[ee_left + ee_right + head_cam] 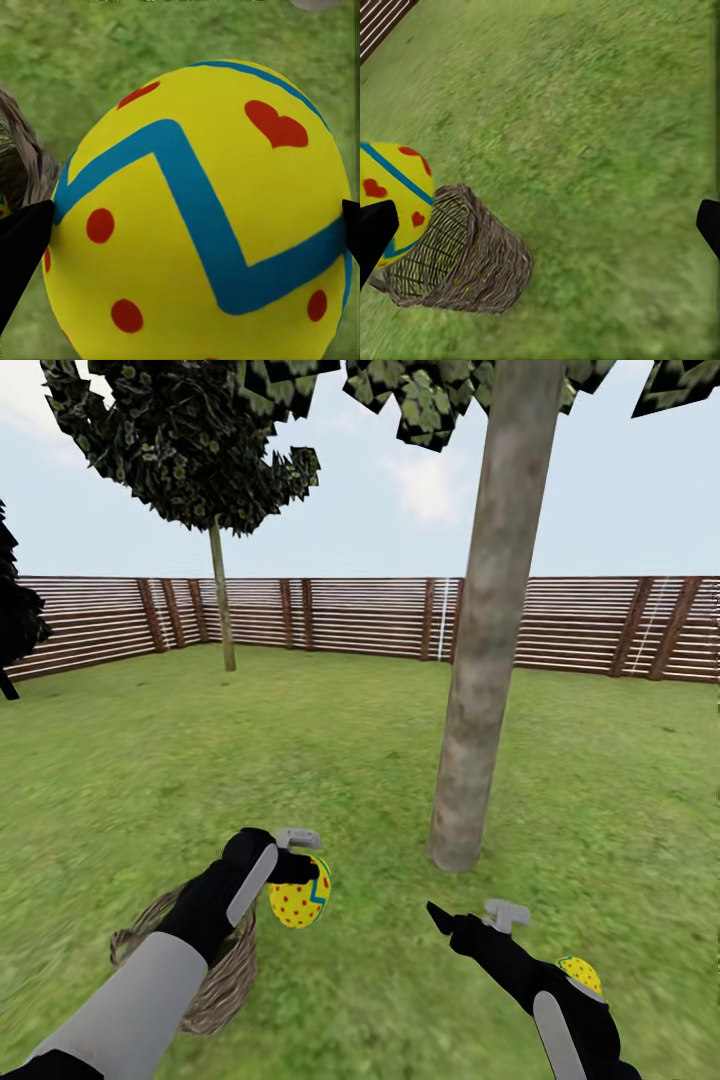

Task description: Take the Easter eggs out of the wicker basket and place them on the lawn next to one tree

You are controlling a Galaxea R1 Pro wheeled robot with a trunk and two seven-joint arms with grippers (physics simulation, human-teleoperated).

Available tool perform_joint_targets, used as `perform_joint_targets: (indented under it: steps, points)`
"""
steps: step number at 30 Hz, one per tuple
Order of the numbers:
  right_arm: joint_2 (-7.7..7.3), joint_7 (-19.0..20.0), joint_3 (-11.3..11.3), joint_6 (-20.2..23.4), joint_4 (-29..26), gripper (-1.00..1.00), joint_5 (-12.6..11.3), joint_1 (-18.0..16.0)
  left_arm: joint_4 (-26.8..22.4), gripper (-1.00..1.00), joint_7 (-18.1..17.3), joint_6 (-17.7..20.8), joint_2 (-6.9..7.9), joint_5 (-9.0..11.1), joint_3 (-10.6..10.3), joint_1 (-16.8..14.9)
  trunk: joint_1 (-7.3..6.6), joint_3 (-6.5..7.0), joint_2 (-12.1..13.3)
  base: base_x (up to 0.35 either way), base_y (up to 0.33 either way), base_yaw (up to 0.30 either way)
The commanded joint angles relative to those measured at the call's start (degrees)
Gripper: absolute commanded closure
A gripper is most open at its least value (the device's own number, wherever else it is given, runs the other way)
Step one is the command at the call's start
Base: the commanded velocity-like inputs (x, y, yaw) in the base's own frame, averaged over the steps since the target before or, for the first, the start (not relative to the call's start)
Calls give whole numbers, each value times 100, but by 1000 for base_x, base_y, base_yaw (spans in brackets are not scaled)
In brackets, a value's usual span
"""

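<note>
The lawn [330,760] spreads around the thick-trunked tree [490,640]. The wicker basket [225,970] sits under the left arm. The left gripper [305,880] pinches a zigzag-striped Easter egg [300,900] (basket just beside). The right gripper [470,920] hangs spread; another egg [580,972] lies by its arm.

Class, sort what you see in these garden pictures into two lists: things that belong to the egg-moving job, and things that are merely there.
Belongs to the job:
- egg held in the left gripper
- second egg on the grass by the right arm
- basket

Merely there:
- thick-trunked tree
- lawn
- fence
- thin-trunked tree
- dark bush
</note>
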Motion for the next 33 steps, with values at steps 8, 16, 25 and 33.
perform_joint_targets:
  steps: [8, 16, 25, 33]
  points:
    - [7, 26, -17, 35, -4, -100, -11, -5, 20, 100, 54, -8, -12, 57, -102, -4, -177, 181, 319, 0, 0, -122]
    - [7, 19, -25, 47, -4, -100, 1, -5, 21, 100, 54, -9, -12, 49, -136, -6, -352, 338, 640, 0, 0, -45]
    - [7, 17, -18, 43, -4, -100, 1, -5, 22, 100, 56, -8, -11, 48, -188, -4, -550, 501, 1001, 0, 0, -2]
    - [7, 26, -17, 40, -4, -100, -11, -5, 23, 100, 58, -9, -13, 48, -213, -2, -726, 644, 1322, 0, 0, 0]
